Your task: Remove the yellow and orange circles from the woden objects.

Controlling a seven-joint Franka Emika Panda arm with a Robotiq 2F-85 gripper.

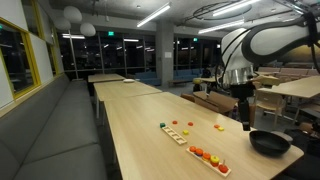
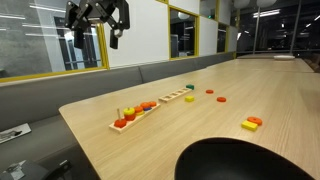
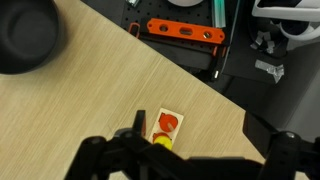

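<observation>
Two pale wooden strips lie on the long table. The nearer strip (image 2: 135, 113) (image 1: 210, 158) bears red, yellow, blue and orange round pieces. The farther strip (image 2: 177, 95) (image 1: 175, 132) looks mostly bare. The wrist view shows one strip end (image 3: 167, 125) with red pieces and a yellow disc (image 3: 160, 140) partly under my fingers. Loose pieces lie on the table: a yellow block (image 2: 188, 98), and another beside an orange disc (image 2: 250, 123). My gripper (image 2: 100, 25) (image 1: 245, 118) (image 3: 197, 119) is open and empty, well above the strip.
A black round bowl (image 2: 250, 160) (image 1: 270, 143) (image 3: 25, 35) stands near the table's end. Loose red discs (image 2: 222, 98) and a green block (image 2: 190, 87) lie by the strips. The table edge runs diagonally in the wrist view, with an orange tool (image 3: 185, 32) beyond it.
</observation>
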